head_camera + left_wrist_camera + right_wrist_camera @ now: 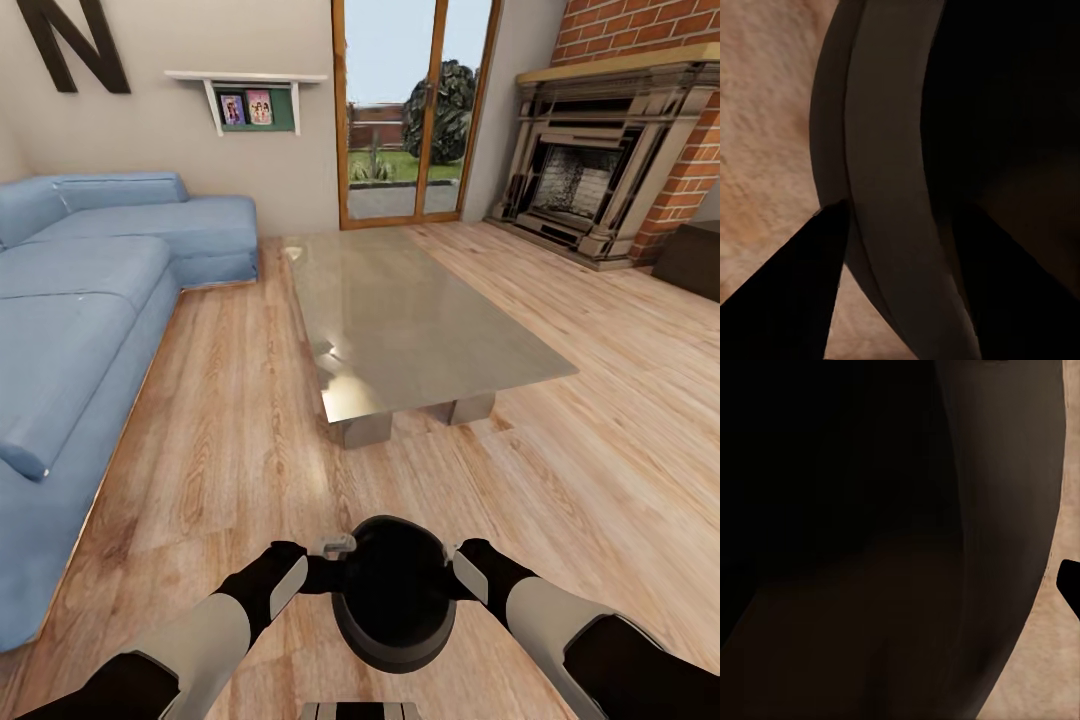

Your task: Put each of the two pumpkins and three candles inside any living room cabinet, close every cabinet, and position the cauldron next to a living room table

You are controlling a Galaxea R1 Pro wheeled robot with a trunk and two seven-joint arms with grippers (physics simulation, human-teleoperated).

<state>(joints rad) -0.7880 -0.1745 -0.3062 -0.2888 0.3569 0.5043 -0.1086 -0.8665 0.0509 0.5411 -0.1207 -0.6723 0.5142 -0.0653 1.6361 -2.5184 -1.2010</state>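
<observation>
The black cauldron hangs just above the wood floor in front of me, mouth up, held by its rim on the left side only. My left gripper is shut on the rim's left side; in the left wrist view the greyish rim runs between the two dark fingers. On the opposite side my right gripper is wide open astride the rim, with one fingertip outside it. The glass-topped table stands about a metre ahead. A dark brown cabinet shows at the right edge. Pumpkins and candles are out of view.
A blue corner sofa runs along the left side. The brick fireplace fills the far right corner, and glass doors stand behind the table. Wood floor lies open between me, the sofa and the table.
</observation>
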